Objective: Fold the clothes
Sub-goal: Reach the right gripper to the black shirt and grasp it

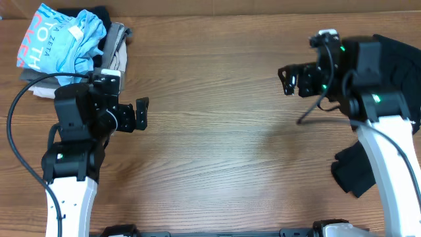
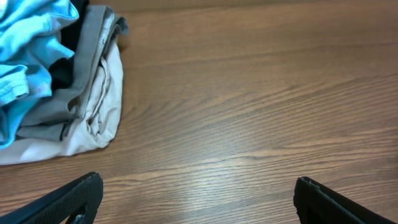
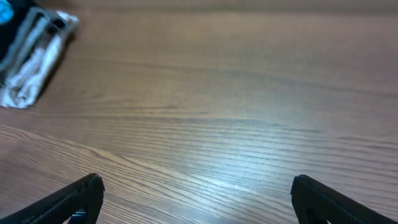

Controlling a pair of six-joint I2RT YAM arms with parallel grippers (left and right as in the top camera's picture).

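Note:
The black garment [image 1: 404,66] lies crumpled at the table's right edge, partly hidden under my right arm. A further piece of it [image 1: 348,172] shows lower down. Its logo and tag are not visible. My right gripper [image 1: 287,79] is open and empty, left of the garment and pointing toward the table's middle; in the right wrist view [image 3: 196,186] only bare wood lies between its fingers. My left gripper [image 1: 141,113] is open and empty at the left side, far from the garment; the left wrist view [image 2: 198,193] also shows only bare wood between its fingers.
A pile of other clothes sits at the back left: a light blue shirt [image 1: 62,36] on top of folded grey and beige garments [image 2: 93,93]. The pile also shows far off in the right wrist view [image 3: 31,56]. The wooden table [image 1: 217,145] spans between the arms.

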